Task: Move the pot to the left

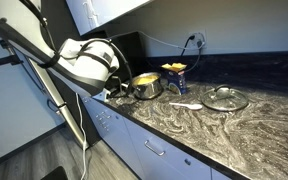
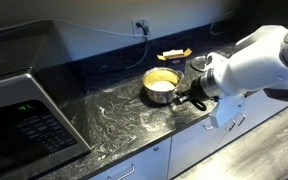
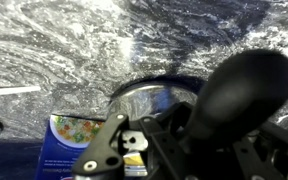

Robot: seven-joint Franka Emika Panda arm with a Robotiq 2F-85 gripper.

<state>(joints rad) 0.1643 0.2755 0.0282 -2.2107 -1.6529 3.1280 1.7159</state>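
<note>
The pot point(image 1: 147, 86) is shiny steel with a yellowish inside and stands on the marbled counter; it also shows in an exterior view point(image 2: 161, 85). My gripper point(image 1: 120, 90) is at the pot's side, down at its handle, as an exterior view point(image 2: 196, 98) also shows. In the wrist view the pot's rim point(image 3: 149, 90) lies just beyond the jaws point(image 3: 184, 135). A dark rounded handle sits between the fingers, which seem closed on it. The fingertips themselves are hidden.
A blue and yellow box point(image 1: 174, 73) stands just behind the pot, also in the wrist view point(image 3: 69, 135). A flat glass lid point(image 1: 225, 98) and a white utensil point(image 1: 187, 104) lie on the counter. A microwave point(image 2: 24, 120) stands at one end. The counter's front edge point(image 2: 184, 135) is close.
</note>
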